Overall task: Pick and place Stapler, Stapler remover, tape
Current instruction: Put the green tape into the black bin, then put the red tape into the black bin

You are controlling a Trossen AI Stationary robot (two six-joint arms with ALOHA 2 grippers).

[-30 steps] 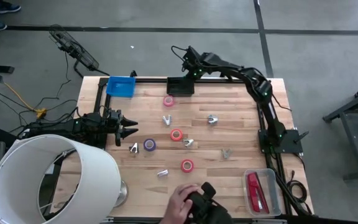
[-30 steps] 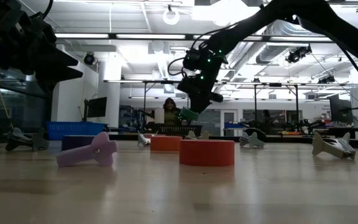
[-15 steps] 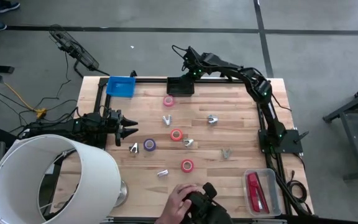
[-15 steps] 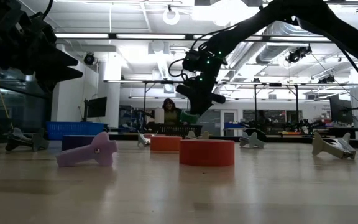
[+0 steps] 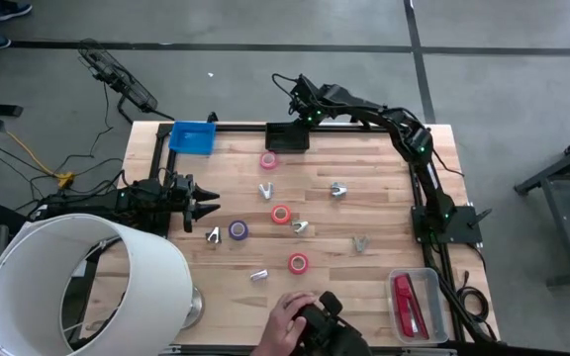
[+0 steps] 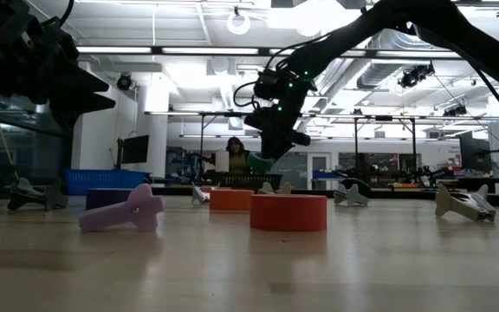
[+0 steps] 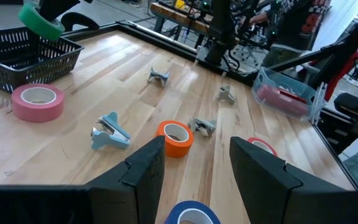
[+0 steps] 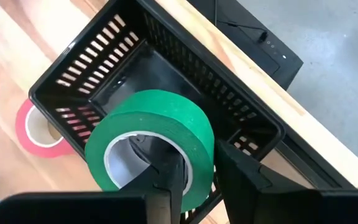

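One green tape roll (image 8: 151, 146) is pinched through its hole by my right fingers (image 8: 166, 177), hanging directly above the black basket (image 8: 92, 78) at the desk's far edge. My left fingers (image 7: 194, 165) wait spread, near the blue roll.

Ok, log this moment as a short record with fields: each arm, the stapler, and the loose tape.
right gripper: over the black basket at the table's far edge, jaws shut on the green tape roll
left gripper: at the table's left edge, jaws open, empty
stapler: in the clear bin
loose tape: pink roll beside the basket
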